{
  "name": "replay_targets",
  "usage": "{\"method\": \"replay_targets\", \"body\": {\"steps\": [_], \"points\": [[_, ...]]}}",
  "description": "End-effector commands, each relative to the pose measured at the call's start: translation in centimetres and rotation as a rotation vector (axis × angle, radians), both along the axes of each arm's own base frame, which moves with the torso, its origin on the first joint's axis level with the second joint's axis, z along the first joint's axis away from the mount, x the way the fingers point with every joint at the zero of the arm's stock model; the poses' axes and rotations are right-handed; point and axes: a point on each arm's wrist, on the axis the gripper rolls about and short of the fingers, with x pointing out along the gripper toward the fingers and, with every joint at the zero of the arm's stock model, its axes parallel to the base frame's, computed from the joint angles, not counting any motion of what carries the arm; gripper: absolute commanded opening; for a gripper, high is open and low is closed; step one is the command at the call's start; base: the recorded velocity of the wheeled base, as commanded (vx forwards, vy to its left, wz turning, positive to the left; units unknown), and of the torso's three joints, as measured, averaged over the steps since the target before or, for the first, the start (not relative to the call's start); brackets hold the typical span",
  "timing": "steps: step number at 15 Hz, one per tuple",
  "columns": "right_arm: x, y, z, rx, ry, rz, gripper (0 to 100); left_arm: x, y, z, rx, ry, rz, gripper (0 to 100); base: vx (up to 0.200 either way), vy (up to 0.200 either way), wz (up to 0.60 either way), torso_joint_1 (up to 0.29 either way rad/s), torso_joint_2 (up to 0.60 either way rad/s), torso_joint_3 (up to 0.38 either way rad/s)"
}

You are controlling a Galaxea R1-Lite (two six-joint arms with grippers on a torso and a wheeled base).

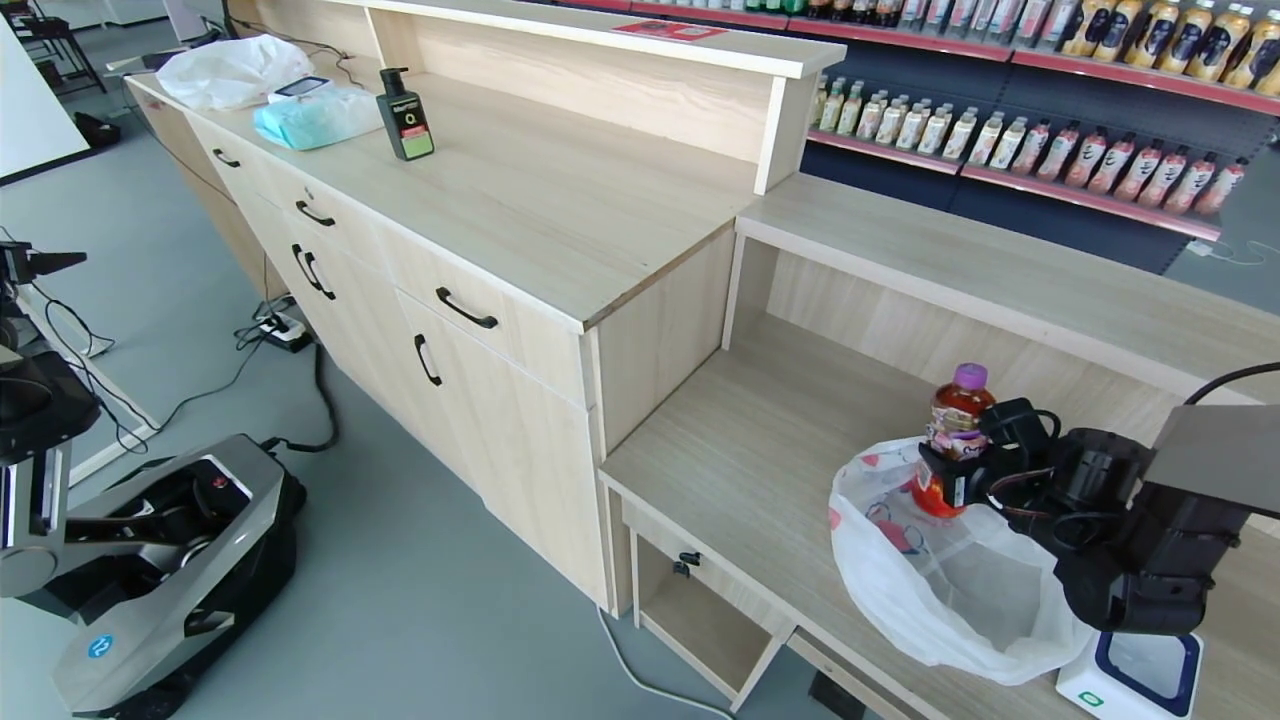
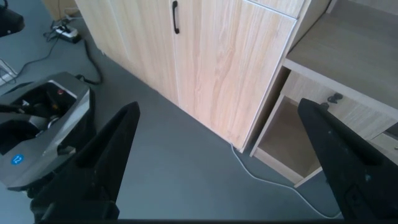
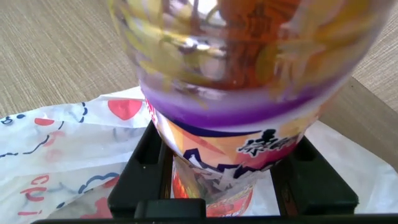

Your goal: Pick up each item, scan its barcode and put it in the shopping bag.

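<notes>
A drink bottle (image 1: 952,430) with orange-red liquid and a purple cap stands upright in my right gripper (image 1: 950,482), which is shut on its lower body. It hangs over the far rim of the white shopping bag (image 1: 950,580), whose mouth lies open on the low counter (image 1: 760,450). Up close, the bottle (image 3: 242,74) sits between the black fingers (image 3: 140,177), with the printed bag (image 3: 62,155) beneath it. A dark green pump bottle (image 1: 405,115) and a teal wipes pack (image 1: 315,115) stand on the high counter. My left gripper (image 2: 217,155) hangs open above the floor, holding nothing.
A white barcode scanner (image 1: 1140,675) sits at the low counter's front right, beside the bag. A crumpled white plastic bag (image 1: 232,70) lies at the high counter's far end. Shelves of bottled drinks (image 1: 1020,140) line the back. Cables run across the floor (image 1: 280,330).
</notes>
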Motion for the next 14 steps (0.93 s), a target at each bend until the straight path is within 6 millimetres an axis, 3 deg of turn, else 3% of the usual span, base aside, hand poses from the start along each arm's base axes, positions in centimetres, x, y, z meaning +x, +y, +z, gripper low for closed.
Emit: {"method": "replay_targets", "body": {"steps": [1,8,14], "points": [[-0.5,-0.2,0.8,-0.002,-0.012,-0.009,0,0.0,0.0,0.0,0.0,0.0,0.0,100,0.0,0.0,0.0,0.0,0.0,0.0],[2.2,0.0,0.5,0.0,-0.084,0.049,0,0.0,0.0,0.0,0.0,0.0,0.0,100,0.0,0.0,0.0,0.0,0.0,0.0],[4.4,0.0,-0.8,-0.002,-0.12,0.064,0,0.0,0.0,0.0,0.0,0.002,0.0,100,0.0,0.0,0.0,0.0,0.0,0.0]]}}
